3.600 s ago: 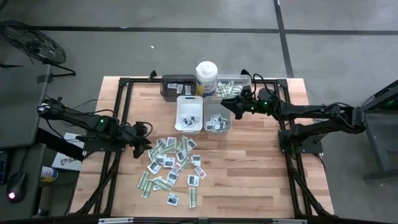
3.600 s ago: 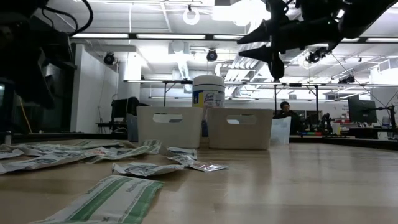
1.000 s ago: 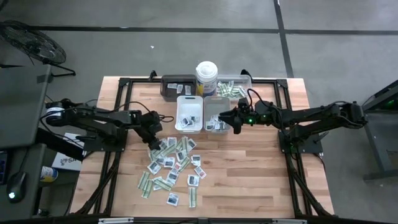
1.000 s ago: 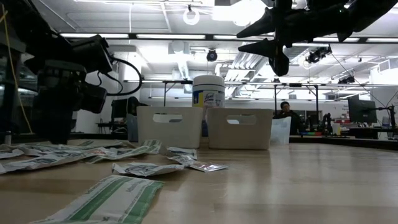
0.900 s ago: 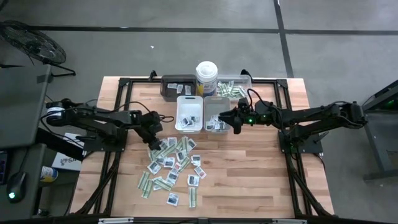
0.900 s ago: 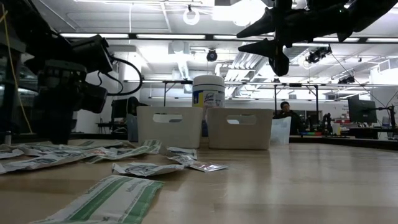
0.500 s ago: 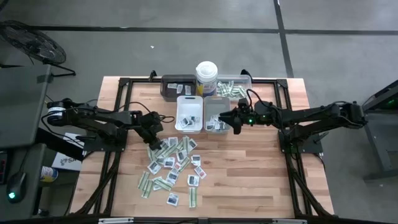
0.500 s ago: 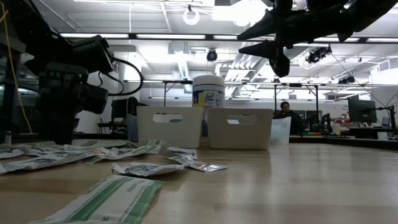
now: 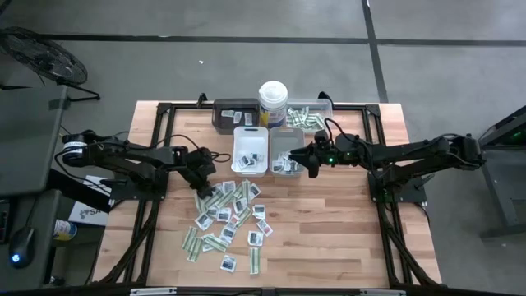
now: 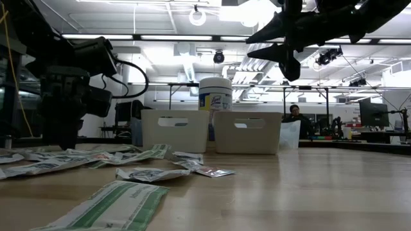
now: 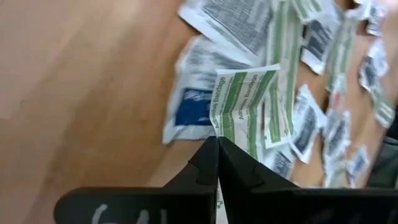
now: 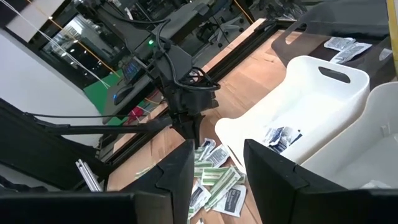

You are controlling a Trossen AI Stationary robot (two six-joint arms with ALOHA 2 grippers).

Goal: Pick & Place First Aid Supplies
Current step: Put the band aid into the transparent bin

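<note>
now left claw (image 11: 217, 144) pinched on green-and-white strip (image 11: 249, 99), right claw (image 12: 216, 163) parted

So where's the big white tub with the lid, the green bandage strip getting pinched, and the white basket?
White tub (image 9: 273, 104), high view, on its lid.
Green bandage strip (image 11: 247, 99), left wrist view, on its printed face.
White basket (image 12: 314, 78), right wrist view, on its wall.
</note>
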